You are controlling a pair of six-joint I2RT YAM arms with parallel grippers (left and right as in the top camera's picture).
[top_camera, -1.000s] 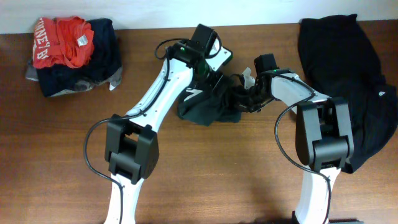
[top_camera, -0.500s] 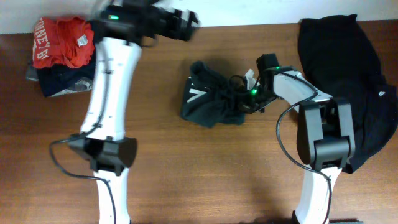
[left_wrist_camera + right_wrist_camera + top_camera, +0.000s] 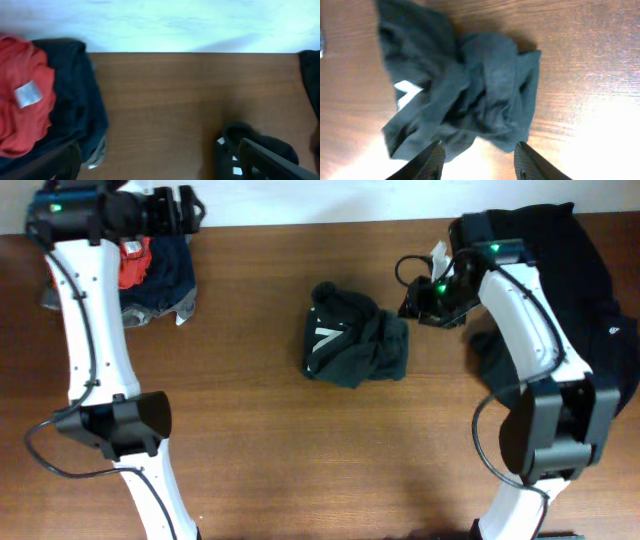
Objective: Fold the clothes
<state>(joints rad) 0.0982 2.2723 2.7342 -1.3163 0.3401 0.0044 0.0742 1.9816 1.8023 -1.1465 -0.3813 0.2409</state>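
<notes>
**Sizing up the crumpled black T-shirt at mid-table**

Lying in a loose bunch at the middle of the table (image 3: 300,460), the black T-shirt (image 3: 355,345) shows a scrap of white print on its left side. The right hand (image 3: 479,160) hovers just beside it, fingers apart and empty, with the cloth spread below them in the wrist view. The left hand (image 3: 190,210) hangs wide apart and empty at the far left corner, over a stack of red and navy garments (image 3: 160,265). A larger heap of black clothes (image 3: 570,270) lies along the right edge, under the right arm.

The shirt looks light, limp and full of overlapping folds, so it will likely sag and drag rather than hold any shape. A pinch into the middle of the bunch would probably catch several layers at once. An outer edge, such as the hem corner at the lower left of the wrist view, seems the better hold for pulling it flat.
</notes>
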